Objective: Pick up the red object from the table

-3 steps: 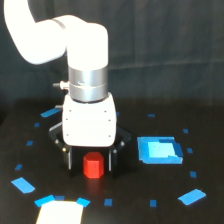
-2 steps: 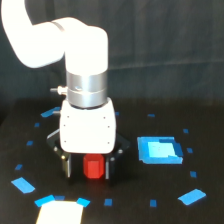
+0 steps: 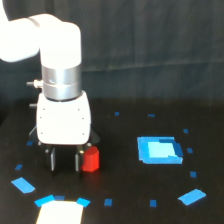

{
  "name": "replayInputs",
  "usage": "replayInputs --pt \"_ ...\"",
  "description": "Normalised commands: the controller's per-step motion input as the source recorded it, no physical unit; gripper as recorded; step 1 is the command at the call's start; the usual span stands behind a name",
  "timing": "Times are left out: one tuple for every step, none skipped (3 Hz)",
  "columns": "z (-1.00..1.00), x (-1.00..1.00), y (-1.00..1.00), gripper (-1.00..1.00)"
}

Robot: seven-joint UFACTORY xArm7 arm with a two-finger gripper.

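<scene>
Looking at the red block (image 3: 91,160), I am judging it as a light, stiff little piece with plain hard faces, likely a bit slick, not something that would crush. It is sitting upright on the black tabletop (image 3: 120,190), just outside the claw (image 3: 64,161) on the exterior view's right, touching or almost touching the nearer finger rather than lying between the two. I am seeing both dark fingers spread apart with nothing between them, so the claw is released and empty. For a hold, I am thinking of pinching two opposite flat sides low on the block, keeping off the corners so it cannot twist out.

Farther off on that same side, well apart from the claw, a large blue square (image 3: 159,150) is lying flat. A white patch (image 3: 60,212) is lying at the tabletop's near edge, just in front of the claw, and small blue tape marks (image 3: 23,185) are scattered around. All are flat; nothing is blocking the block.
</scene>
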Motion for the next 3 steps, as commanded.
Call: replayInputs --pt "0.8 -1.0 1.0 -1.0" --pt "0.24 -0.57 0.47 1.0" --pt "0.26 -1.0 0.75 0.77"
